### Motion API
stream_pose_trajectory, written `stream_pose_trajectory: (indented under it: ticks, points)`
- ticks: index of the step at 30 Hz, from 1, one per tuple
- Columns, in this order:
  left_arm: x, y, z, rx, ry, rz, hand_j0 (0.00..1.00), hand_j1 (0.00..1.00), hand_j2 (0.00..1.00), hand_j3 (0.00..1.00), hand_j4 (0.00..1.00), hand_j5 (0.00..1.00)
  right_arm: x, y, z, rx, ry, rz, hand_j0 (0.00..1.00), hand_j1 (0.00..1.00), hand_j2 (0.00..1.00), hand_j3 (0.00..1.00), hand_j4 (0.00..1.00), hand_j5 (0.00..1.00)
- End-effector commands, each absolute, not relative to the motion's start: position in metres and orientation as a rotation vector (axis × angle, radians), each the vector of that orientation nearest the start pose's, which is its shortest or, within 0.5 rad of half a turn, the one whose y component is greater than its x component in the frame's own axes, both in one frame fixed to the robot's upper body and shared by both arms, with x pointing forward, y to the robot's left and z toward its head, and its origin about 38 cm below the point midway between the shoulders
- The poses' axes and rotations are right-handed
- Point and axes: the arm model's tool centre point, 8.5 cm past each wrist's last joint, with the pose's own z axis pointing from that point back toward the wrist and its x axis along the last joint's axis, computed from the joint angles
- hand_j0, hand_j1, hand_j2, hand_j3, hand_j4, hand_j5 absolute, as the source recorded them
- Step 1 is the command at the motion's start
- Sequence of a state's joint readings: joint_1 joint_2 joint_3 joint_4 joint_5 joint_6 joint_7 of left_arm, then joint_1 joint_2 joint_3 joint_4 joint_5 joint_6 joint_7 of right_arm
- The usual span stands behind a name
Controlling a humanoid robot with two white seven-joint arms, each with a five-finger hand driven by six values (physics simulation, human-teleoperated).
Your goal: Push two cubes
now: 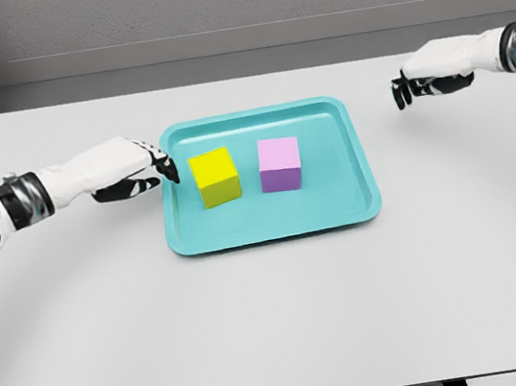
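Observation:
A yellow cube (215, 176) and a purple cube (280, 163) stand side by side, a small gap apart, inside a teal tray (364, 187). My left hand (143, 169) hovers at the tray's left rim, fingers relaxed and holding nothing, its fingertips (169, 170) a short way left of the yellow cube. My right hand (419, 83) hangs to the right of the tray, beyond its far right corner and well clear of the purple cube, with its fingers loosely curled downward and empty.
The tray lies in the middle of a white table (278, 326). A grey wall rises behind the table's far edge.

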State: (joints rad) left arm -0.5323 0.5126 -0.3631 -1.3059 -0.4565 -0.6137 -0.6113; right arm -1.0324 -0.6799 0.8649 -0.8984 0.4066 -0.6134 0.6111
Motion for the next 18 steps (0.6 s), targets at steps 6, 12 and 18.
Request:
stream_pose_trajectory:
  ticks: [6, 12, 18]
  points:
    - [0.457, 0.254, 0.162, 0.253, -1.534, -1.836, 0.49, 0.49, 0.49, 0.49, 0.49, 0.49, 0.529, -0.355, 0.228, -0.480, -1.080, 1.979, 1.00, 1.00, 1.00, 1.00, 1.00, 1.00]
    - [0.459, 0.248, 0.158, 0.237, -1.542, -1.825, 0.49, 0.49, 0.49, 0.49, 0.49, 0.49, 0.528, -0.368, 0.213, -0.460, -1.041, 1.932, 1.00, 1.00, 1.00, 1.00, 1.00, 1.00]
    - [0.461, 0.253, 0.147, 0.219, -1.513, -1.794, 0.49, 0.49, 0.49, 0.49, 0.49, 0.49, 0.528, -0.382, 0.205, -0.457, -1.006, 1.895, 1.00, 1.00, 1.00, 1.00, 1.00, 1.00]
